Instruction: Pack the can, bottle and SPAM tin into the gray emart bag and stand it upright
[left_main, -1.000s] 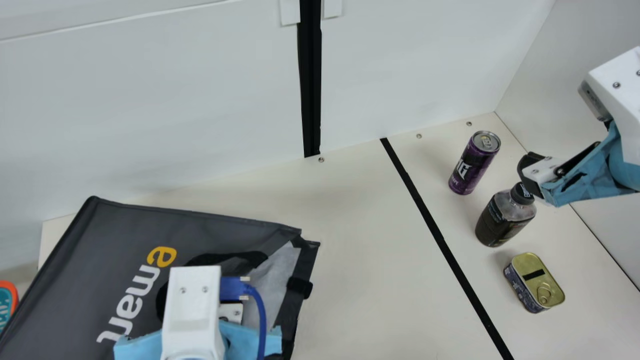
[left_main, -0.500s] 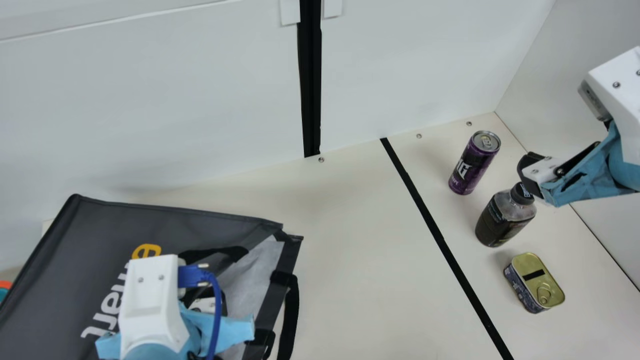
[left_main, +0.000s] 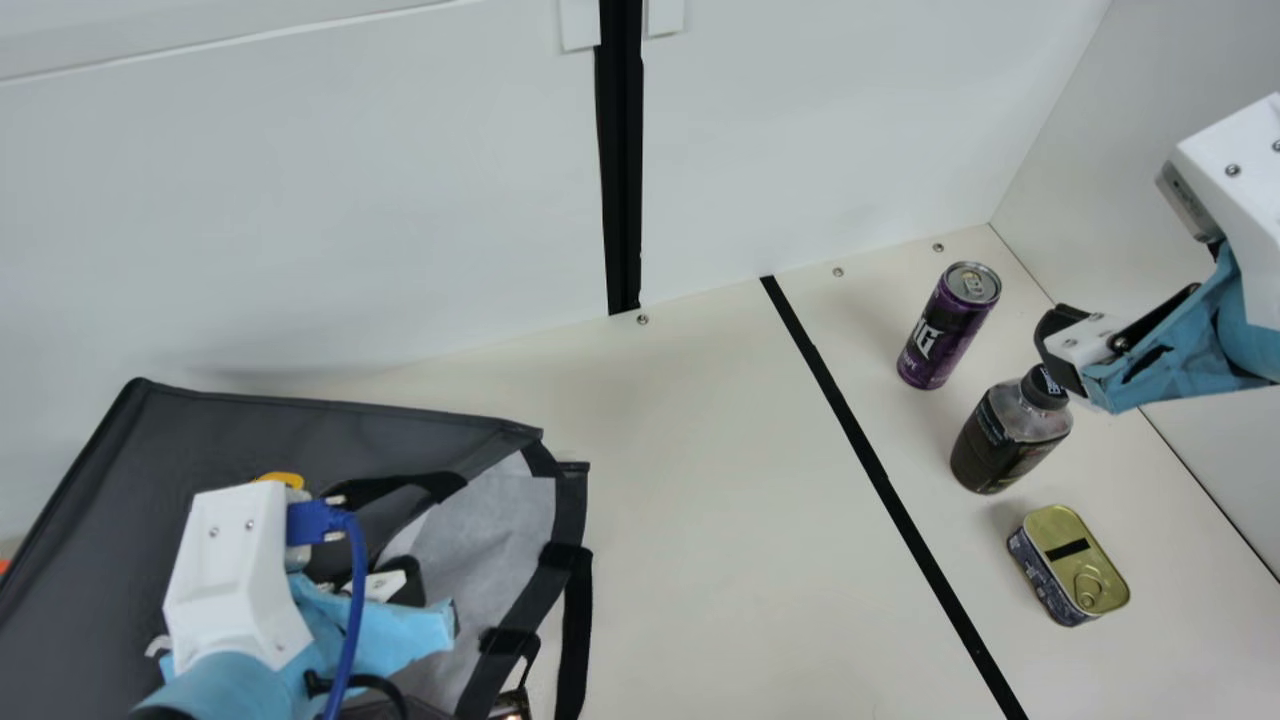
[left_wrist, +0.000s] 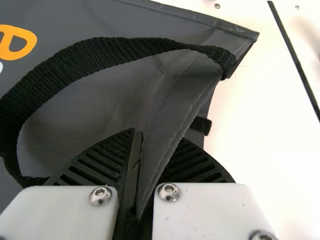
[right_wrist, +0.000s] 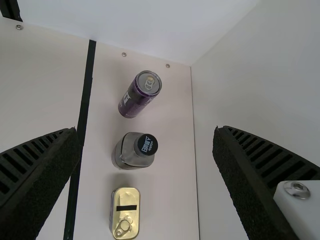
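My left gripper (left_main: 385, 590) is over the gray emart bag (left_main: 330, 425), which lies on the table at the left with its mouth facing right. In the left wrist view, my left gripper (left_wrist: 137, 165) is shut on the bag's edge fabric (left_wrist: 172, 115). My right gripper (left_main: 1065, 350) hangs near the bottle's cap; in the right wrist view, my right gripper (right_wrist: 147, 160) is open with nothing between its fingers. The purple can (left_main: 948, 325), dark bottle (left_main: 1005, 435) and SPAM tin (left_main: 1068, 565) stand in a row on the right.
A black tape line (left_main: 870, 460) crosses the cream table (left_main: 720, 520) between the bag and the three items. White walls (left_main: 800, 130) rise behind and at the right. Black strap loops (left_main: 575, 620) hang off the bag's mouth.
My left gripper has moved left, drawing the bag's edge along. The bag has shifted left, and its mouth shows more of the pale lining. The right arm has kept still.
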